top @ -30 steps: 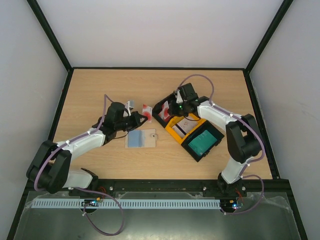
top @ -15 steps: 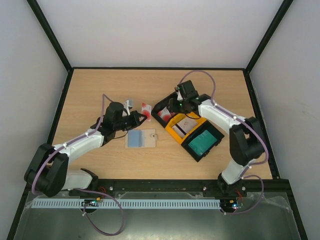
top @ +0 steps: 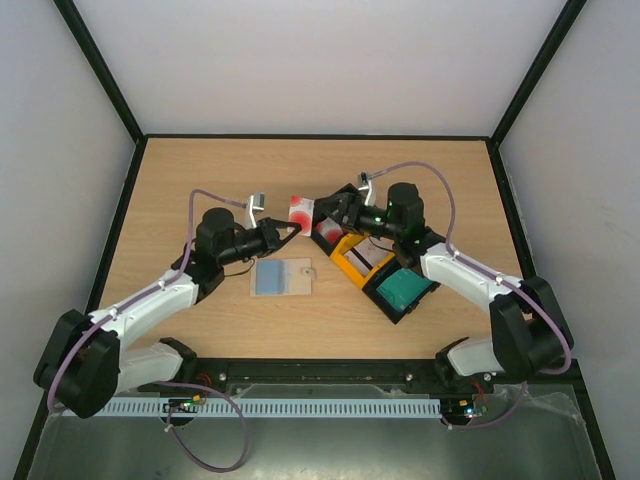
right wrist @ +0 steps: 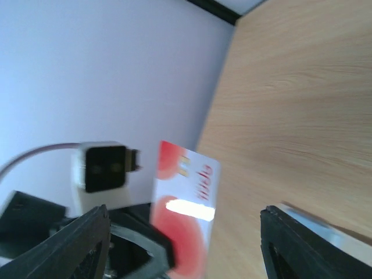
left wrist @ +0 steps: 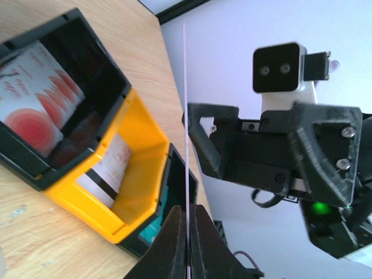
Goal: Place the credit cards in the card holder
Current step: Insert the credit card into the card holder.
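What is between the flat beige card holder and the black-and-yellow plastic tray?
Just bare wooden table between the beige card holder and black-and-yellow tray, in the top view.

Left arm (top: pixel 150 297) and right arm (top: pixel 462 272): white link shells, black joint housings, external lilac cable (top: pixel 215 195). Wrist camera module (left wrist: pixel 279 68) white, two lenses; green indicator (left wrist: pixel 318 207)

Table (top: pixel 200 180): light wood-grain laminate, smooth, mostly matt.
Red-and-white card (right wrist: pixel 186 209): thin plastic, glossy, glare streak across face in right wrist view.
Tray (left wrist: pixel 139 151): moulded plastic, black and yellow, smooth, low sheen.
Card holder (top: pixel 296 277): beige, matt, material unclear; inside face greyish-blue.
Left claw (left wrist: pixel 187 232), right claw (top: pixel 330 212): matt black plastic; shiny metal screws (left wrist: pixel 347 132) on right one.
Arm shells (top: pixel 150 295): white plastic, glossy.
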Controlling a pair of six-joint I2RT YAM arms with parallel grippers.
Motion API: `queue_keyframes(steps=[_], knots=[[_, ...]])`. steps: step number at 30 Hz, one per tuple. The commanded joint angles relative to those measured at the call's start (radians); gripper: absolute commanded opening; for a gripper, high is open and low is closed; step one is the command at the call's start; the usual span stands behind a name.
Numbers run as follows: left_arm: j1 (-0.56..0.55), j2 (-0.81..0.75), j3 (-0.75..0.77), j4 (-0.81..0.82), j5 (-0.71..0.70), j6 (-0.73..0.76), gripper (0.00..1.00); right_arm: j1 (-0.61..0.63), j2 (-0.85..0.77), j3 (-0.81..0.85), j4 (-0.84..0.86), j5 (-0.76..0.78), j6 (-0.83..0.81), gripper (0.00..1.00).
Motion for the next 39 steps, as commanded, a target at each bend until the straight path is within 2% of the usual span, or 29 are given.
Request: queue_keyframes(steps=[1, 8, 13, 14, 19, 22, 26, 30, 31, 33, 35, 37, 39], knots=[[-0.01, -0.045, -0.016, 0.113, 0.073, -0.079, 0.03, 0.031, 0.01, -0.028, 0.34, -0.114, 0.207, 0.66], [-0.02, -0.085, -0.036, 0.178, 0.079, -0.146, 0.03, 0.086, 0.002, -0.072, 0.402, -0.096, 0.257, 0.47], [-0.025, -0.108, -0.041, 0.198, 0.08, -0.168, 0.03, 0.095, -0.04, -0.098, 0.377, -0.062, 0.258, 0.42], [-0.025, -0.117, -0.038, 0.192, 0.073, -0.167, 0.03, 0.094, -0.054, -0.102, 0.359, -0.048, 0.247, 0.42], [-0.025, -0.167, -0.035, 0.137, 0.033, -0.146, 0.03, 0.095, -0.136, -0.109, 0.198, 0.086, 0.161, 0.63], [-0.026, -0.176, -0.033, 0.142, 0.039, -0.148, 0.03, 0.096, -0.129, -0.101, 0.206, 0.06, 0.182, 0.64], [-0.029, -0.178, -0.035, 0.178, 0.053, -0.168, 0.03, 0.11, -0.082, -0.085, 0.317, -0.038, 0.255, 0.6], [-0.036, -0.182, -0.041, 0.209, 0.056, -0.191, 0.03, 0.143, -0.057, -0.059, 0.363, -0.066, 0.271, 0.49], [-0.038, -0.182, -0.041, 0.214, 0.058, -0.193, 0.03, 0.151, -0.049, -0.057, 0.375, -0.069, 0.28, 0.42], [-0.046, -0.178, -0.039, 0.21, 0.058, -0.197, 0.03, 0.162, -0.035, -0.063, 0.392, -0.065, 0.306, 0.18], [-0.052, -0.177, -0.042, 0.183, 0.044, -0.209, 0.03, 0.164, -0.034, -0.086, 0.436, -0.048, 0.341, 0.03], [-0.066, -0.179, -0.051, 0.175, 0.03, -0.214, 0.03, 0.165, -0.052, -0.121, 0.469, -0.01, 0.353, 0.02], [-0.075, -0.187, -0.056, 0.117, 0.01, -0.201, 0.1, 0.165, -0.069, -0.125, 0.435, 0.013, 0.324, 0.02]])
